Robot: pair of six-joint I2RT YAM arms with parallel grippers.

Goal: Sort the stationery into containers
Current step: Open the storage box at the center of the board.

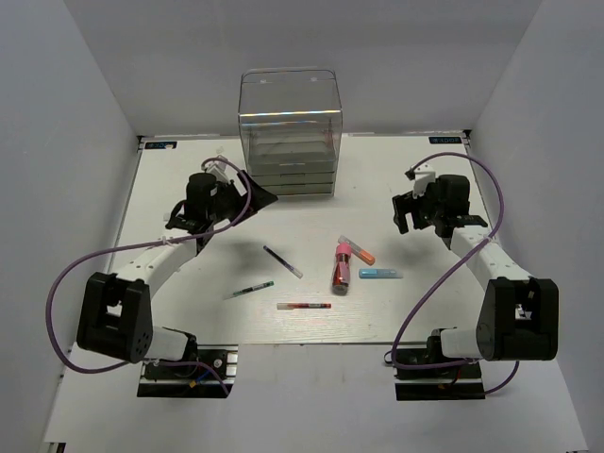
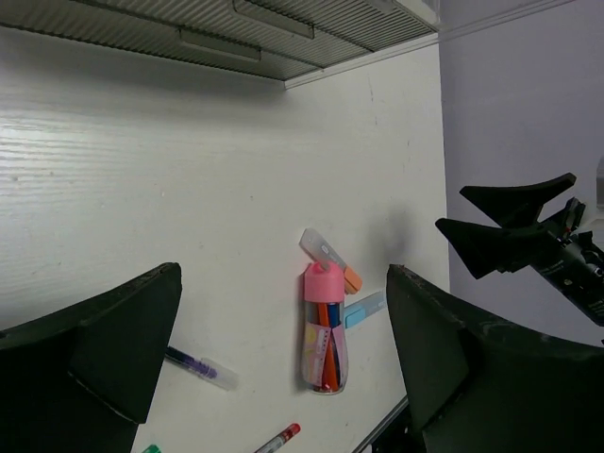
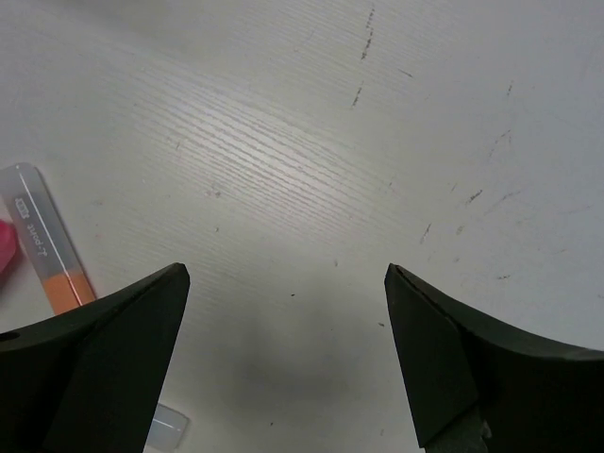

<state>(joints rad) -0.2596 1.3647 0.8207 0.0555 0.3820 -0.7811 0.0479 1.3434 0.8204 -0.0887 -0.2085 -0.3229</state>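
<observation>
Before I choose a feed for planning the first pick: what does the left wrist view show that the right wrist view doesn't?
Only the left wrist view: the whole pink-capped tube, the light-blue marker, a dark pen, a red pen's tip and the drawer cabinet's base. Only the right wrist view: fine scuff marks close up, with just a pink sliver of the tube. Both: the orange marker and the white table. The left gripper and right gripper each frame their own view, open and empty.

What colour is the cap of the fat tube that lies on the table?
Pink. The cap shows best in the left wrist view.
</observation>
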